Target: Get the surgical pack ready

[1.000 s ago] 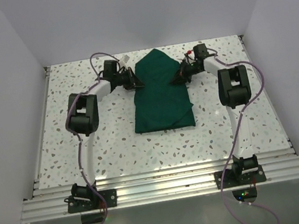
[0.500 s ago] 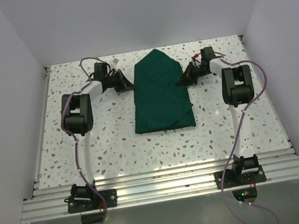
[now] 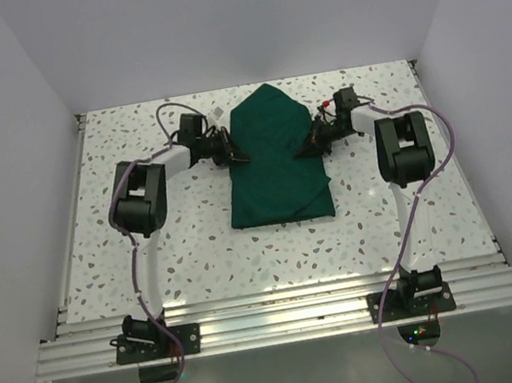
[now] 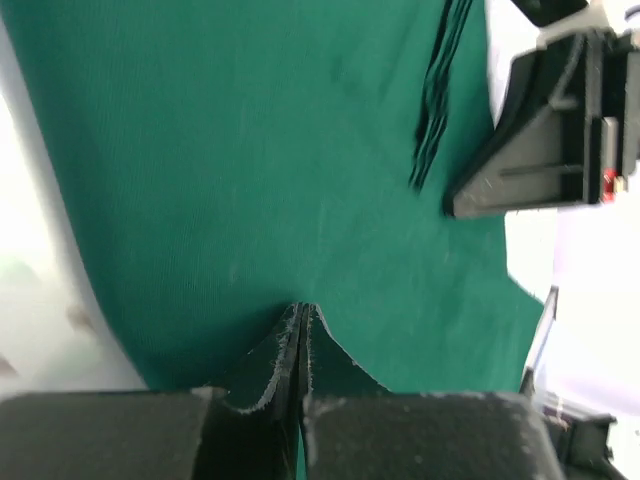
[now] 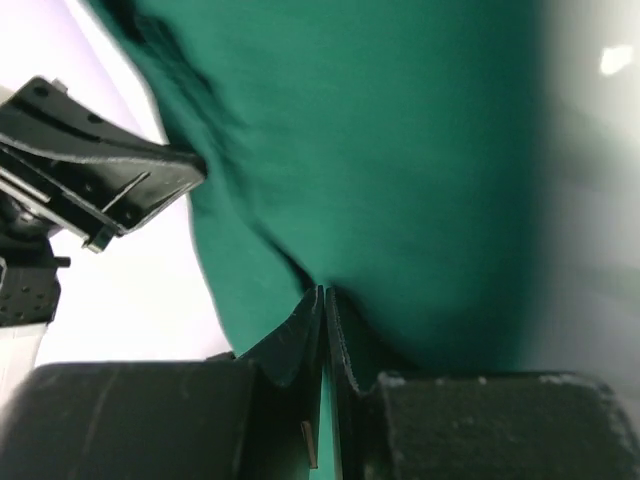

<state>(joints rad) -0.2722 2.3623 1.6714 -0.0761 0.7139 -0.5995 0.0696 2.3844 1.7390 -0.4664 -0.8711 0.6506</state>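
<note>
The dark green drape [image 3: 276, 163] lies folded on the speckled worktop [image 3: 208, 258], midway between the side edges and nearer the far edge. The left claw [image 4: 300, 312] meets its left border and the right claw [image 5: 323, 295] its right border. Each has its fingers pressed together against the cloth; whether either nips a fold I cannot tell.

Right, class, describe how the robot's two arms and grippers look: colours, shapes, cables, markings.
The left arm and right arm have white links, bulky black joints, black bases, and a looping purple cable each. The left gripper and right gripper have black, wedge-shaped fingers tapering to thin tips.
</note>
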